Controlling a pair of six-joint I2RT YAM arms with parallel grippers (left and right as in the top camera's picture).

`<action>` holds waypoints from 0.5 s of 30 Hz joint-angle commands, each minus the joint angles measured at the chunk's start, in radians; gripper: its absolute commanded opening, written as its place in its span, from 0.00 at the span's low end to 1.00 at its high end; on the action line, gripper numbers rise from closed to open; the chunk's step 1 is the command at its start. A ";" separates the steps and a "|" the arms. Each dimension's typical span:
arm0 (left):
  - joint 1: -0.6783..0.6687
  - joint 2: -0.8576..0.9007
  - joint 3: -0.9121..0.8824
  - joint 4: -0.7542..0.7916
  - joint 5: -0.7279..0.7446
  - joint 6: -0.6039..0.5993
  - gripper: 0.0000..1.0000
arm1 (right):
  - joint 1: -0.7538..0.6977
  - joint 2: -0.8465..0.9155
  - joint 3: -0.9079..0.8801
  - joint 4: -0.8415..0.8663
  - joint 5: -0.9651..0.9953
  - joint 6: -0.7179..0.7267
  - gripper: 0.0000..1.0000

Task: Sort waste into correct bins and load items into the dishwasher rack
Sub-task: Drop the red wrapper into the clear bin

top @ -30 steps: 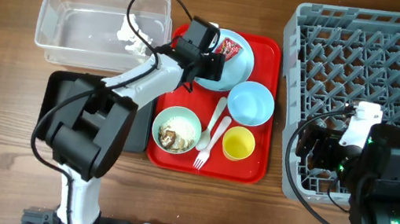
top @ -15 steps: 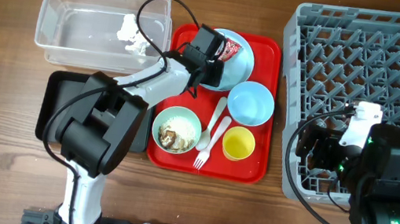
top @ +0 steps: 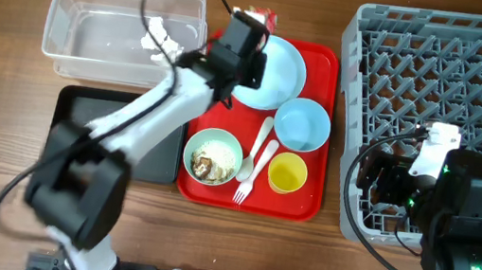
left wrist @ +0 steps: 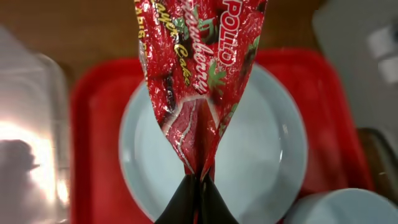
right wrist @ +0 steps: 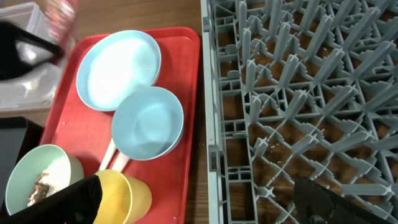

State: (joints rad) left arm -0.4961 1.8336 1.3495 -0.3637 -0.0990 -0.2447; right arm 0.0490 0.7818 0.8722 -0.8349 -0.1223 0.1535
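Note:
My left gripper (left wrist: 200, 183) is shut on the bottom of the crumpled red wrapper (left wrist: 199, 68), which hangs above the light blue plate (left wrist: 267, 149). Overhead, the wrapper (top: 260, 14) is over the far rim of the red serving tray (top: 327, 60), next to the clear tub (top: 94, 32) that holds a white tissue (top: 154, 36). My right gripper (right wrist: 199, 208) stands open over the near left edge of the grey dishwasher rack (right wrist: 298, 93), holding nothing.
On the serving tray sit a light blue bowl (top: 303, 125), a pale green bowl (top: 212, 155) with food scraps, a yellow cup (top: 288, 173), a white spoon (top: 260, 143) and a fork (top: 243, 188). The black tray (top: 82, 109) lies under my left arm.
The left gripper closed on the red wrapper and lifted it off the plate toward the tray's far edge. The left arm swung and shows blurred. The right arm is still.

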 commanded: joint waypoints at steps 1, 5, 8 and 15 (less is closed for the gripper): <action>0.072 -0.126 0.006 -0.059 -0.124 0.005 0.04 | -0.003 0.002 0.021 0.000 0.018 0.004 1.00; 0.242 -0.147 0.006 -0.165 -0.128 -0.153 0.04 | -0.003 0.002 0.021 0.000 0.018 0.005 1.00; 0.360 -0.132 0.006 -0.212 -0.119 -0.363 0.04 | -0.003 0.002 0.021 0.000 0.018 0.004 1.00; 0.480 -0.052 0.006 -0.169 -0.085 -0.687 0.16 | -0.003 0.002 0.021 0.000 0.018 0.006 1.00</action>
State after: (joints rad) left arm -0.0299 1.7401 1.3533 -0.5648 -0.2035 -0.7918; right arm 0.0490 0.7818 0.8722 -0.8345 -0.1219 0.1535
